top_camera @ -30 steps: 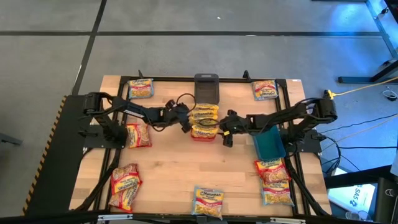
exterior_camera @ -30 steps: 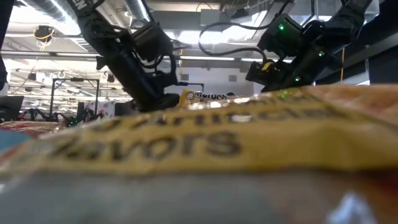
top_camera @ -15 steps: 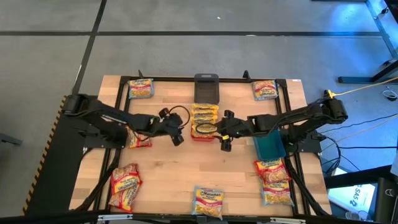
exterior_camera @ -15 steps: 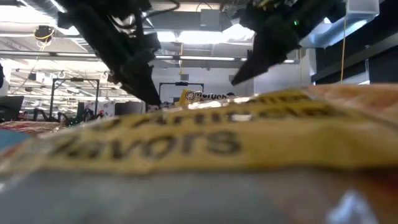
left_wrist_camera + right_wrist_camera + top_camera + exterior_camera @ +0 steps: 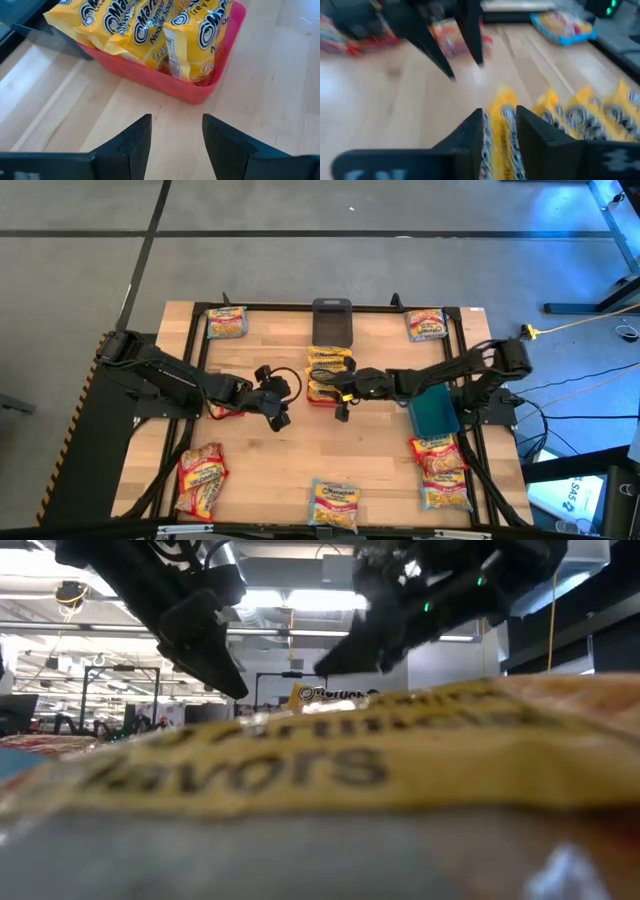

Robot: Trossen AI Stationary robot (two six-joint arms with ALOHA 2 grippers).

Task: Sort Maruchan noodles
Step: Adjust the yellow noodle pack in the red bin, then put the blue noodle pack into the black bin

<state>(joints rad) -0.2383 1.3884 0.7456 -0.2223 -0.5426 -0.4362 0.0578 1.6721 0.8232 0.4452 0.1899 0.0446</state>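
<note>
Your right gripper (image 5: 340,394) has slid over the red bin (image 5: 210,85) — fingers astride a noodle packet (image 5: 501,131), grip unclear; your left gripper (image 5: 277,408) has withdrawn, fingers apart.

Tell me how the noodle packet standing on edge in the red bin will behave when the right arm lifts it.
The noodle packet sits between the right tool's fingers. Its glossy crinkled wrapper will probably be slippery. It looks thin and light, so it should lift easily. Packed upright against its neighbours in the red bin, it may drag one along.
</note>
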